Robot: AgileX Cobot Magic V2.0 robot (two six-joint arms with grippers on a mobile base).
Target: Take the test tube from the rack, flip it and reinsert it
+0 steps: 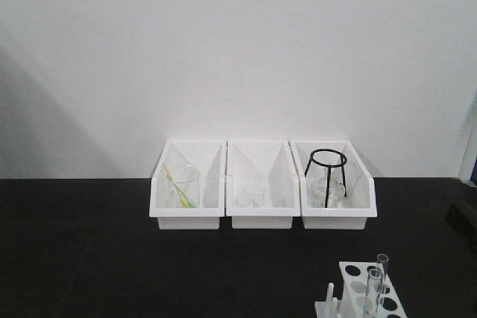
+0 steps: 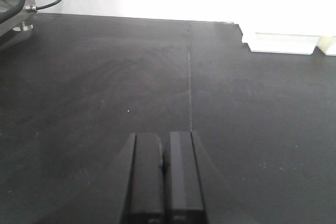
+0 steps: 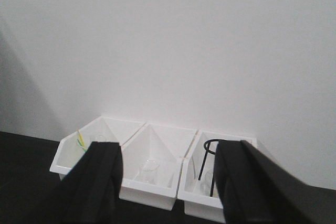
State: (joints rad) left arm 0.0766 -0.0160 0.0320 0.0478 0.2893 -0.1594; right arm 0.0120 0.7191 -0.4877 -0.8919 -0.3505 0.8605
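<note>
The right gripper [image 3: 167, 182], jaws spread wide and empty, points at the back wall, while the test tube [image 1: 381, 282] stands upright in the rack [image 1: 370, 293] at the table's near right, probably this arm's reach.

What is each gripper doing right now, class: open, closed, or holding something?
Left gripper: closed, fingers pressed together, holding nothing, over the black table.
Right gripper: open, jaws wide apart, holding nothing.
</note>
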